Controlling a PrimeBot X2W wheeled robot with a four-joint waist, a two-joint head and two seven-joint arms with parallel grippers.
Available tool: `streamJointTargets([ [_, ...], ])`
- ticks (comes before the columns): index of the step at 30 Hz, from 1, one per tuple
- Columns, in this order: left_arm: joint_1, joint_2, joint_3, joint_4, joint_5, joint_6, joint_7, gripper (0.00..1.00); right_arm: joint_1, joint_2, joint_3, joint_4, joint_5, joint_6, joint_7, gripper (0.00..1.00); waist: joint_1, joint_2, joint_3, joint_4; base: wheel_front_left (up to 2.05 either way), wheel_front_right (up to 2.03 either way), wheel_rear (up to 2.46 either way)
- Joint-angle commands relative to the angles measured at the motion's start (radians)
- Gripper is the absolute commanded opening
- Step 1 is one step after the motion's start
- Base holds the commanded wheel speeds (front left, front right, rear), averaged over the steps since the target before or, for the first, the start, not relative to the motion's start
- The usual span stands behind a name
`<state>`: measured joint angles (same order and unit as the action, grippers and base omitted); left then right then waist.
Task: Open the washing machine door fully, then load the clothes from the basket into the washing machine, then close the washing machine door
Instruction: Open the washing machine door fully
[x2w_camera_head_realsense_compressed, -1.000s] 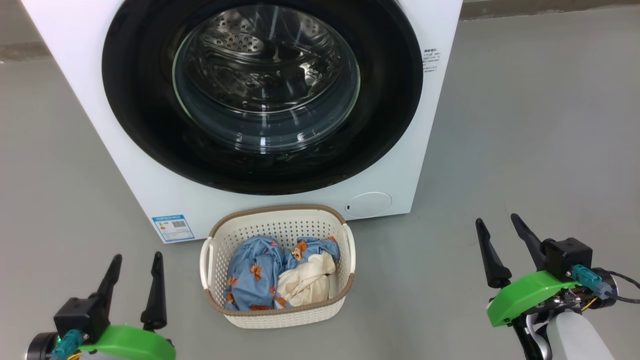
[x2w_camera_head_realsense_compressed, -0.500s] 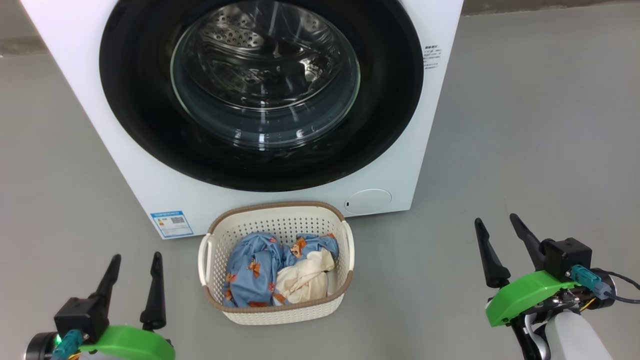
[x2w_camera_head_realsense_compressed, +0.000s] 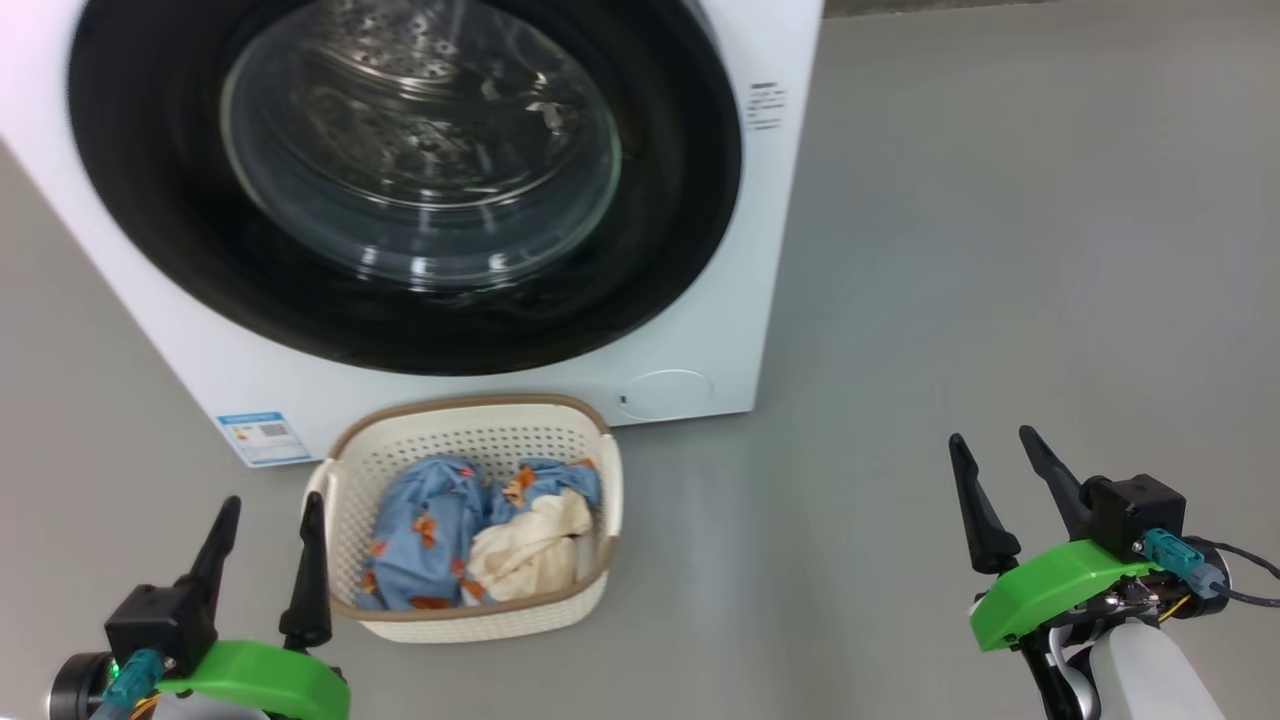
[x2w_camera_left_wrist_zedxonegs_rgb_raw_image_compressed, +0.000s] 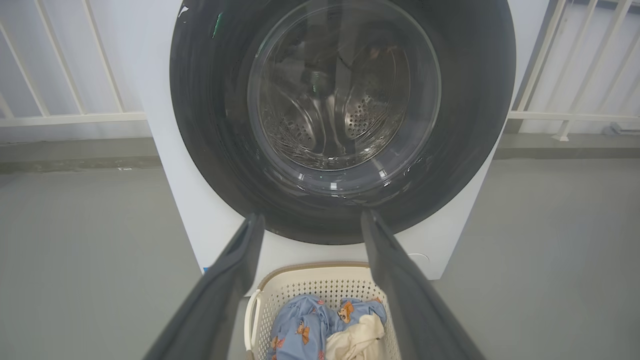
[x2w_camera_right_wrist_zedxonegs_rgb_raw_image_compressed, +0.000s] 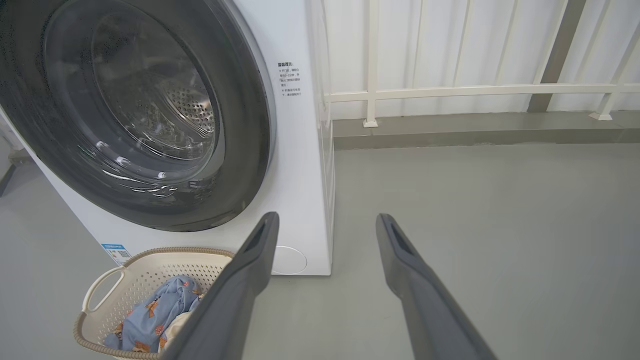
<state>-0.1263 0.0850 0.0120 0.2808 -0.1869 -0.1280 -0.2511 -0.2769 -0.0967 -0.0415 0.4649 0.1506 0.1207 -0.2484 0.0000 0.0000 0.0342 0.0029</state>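
1. Big white washing machine (x2w_camera_head_realsense_compressed: 765, 220) at far left. Its door (x2w_camera_head_realsense_compressed: 410, 170) sits slightly ajar, its right edge off the front, but step 1 looks not yet started.
2. The basket (x2w_camera_head_realsense_compressed: 470, 405) is on the floor just in front of the machine, below the door, likely parked there for short transfers.
3. The clothes (x2w_camera_head_realsense_compressed: 470, 535), blue print plus a cream piece, are bundled inside the basket.
4. The left jaws are near left, just beside the basket. The right jaws are near right, well apart from it. Both are spread wide and empty, probably staged for the door.
5. Floor (x2w_camera_head_realsense_compressed: 950, 250): plain grey, smooth. A white railing (x2w_camera_right_wrist_zedxonegs_rgb_raw_image_compressed: 475, 91) runs behind the machine.
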Motion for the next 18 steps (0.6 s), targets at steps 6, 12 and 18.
streamJointTargets([
  [6, -0.053, 0.010, 0.040, -0.054, -0.004, -0.003, -0.011, 1.00, -0.041, -0.003, 0.016, -0.028, 0.012, 0.010, -0.009, 1.00, 0.0000, 0.0000, 0.019, 0.005, 1.07, 1.06, -2.13],
  [12, -0.053, 0.012, 0.033, -0.063, 0.003, -0.003, -0.011, 1.00, -0.049, -0.003, 0.018, -0.033, 0.020, 0.010, -0.010, 1.00, 0.0000, 0.0000, 0.033, 0.010, 0.59, 0.59, -1.19],
  [18, -0.047, 0.015, 0.026, -0.075, 0.001, -0.003, -0.011, 1.00, -0.048, -0.006, 0.019, -0.037, 0.030, 0.010, -0.011, 1.00, 0.0000, 0.0000, 0.034, 0.015, 0.11, 0.11, -0.22],
])
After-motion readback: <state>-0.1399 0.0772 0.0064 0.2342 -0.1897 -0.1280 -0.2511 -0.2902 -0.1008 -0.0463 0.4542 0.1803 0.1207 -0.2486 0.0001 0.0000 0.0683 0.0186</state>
